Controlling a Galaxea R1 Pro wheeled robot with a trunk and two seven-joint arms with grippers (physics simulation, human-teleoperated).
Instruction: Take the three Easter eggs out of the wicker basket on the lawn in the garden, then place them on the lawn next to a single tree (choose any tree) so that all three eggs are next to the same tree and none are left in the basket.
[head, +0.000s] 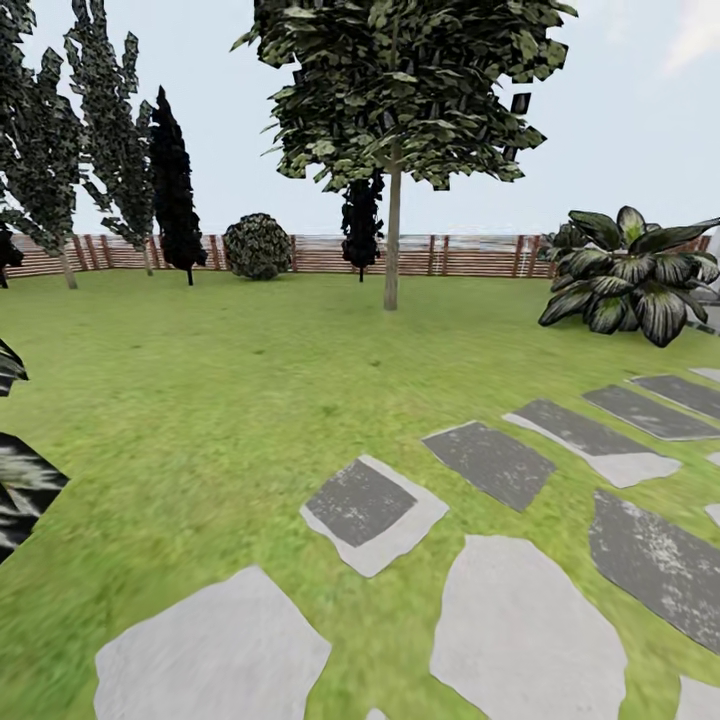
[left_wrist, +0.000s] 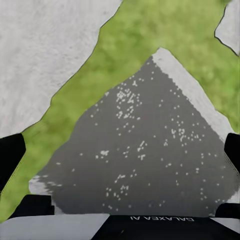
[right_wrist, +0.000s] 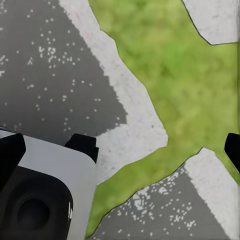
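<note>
Both end effectors (left_wrist: 120, 150) (right_wrist: 120, 145) spread wide, empty, above stepping slabs (head: 372, 512) on the lawn (head: 200, 380); tree (head: 392, 240) ahead.

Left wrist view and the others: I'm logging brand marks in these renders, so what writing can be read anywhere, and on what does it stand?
"GALAXEA AI": white letters on the dark robot body at the edge of the left wrist view, shown upside down.
No other writing can be read: the stepping slabs, the lawn, the fence and the tree carry none.
</note>
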